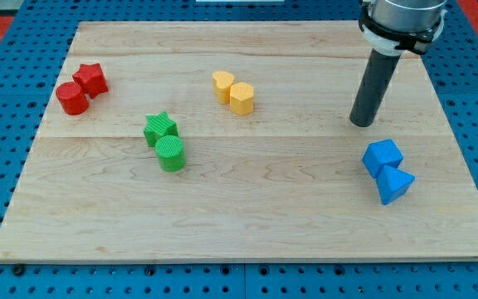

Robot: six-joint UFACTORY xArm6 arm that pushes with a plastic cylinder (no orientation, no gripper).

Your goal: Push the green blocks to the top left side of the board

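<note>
A green star block (160, 129) and a green cylinder (171, 154) touch each other left of the board's middle, the star above the cylinder. My tip (361, 123) rests on the board at the view's right, far to the right of both green blocks and just above the blue blocks. It touches no block.
A red star (91, 79) and a red cylinder (72, 99) sit together at the upper left. Two yellow blocks (223, 85) (241, 98) sit above the middle. A blue cube (382, 156) and a blue wedge (395, 184) lie at the right. The wooden board (247, 224) ends at blue surround.
</note>
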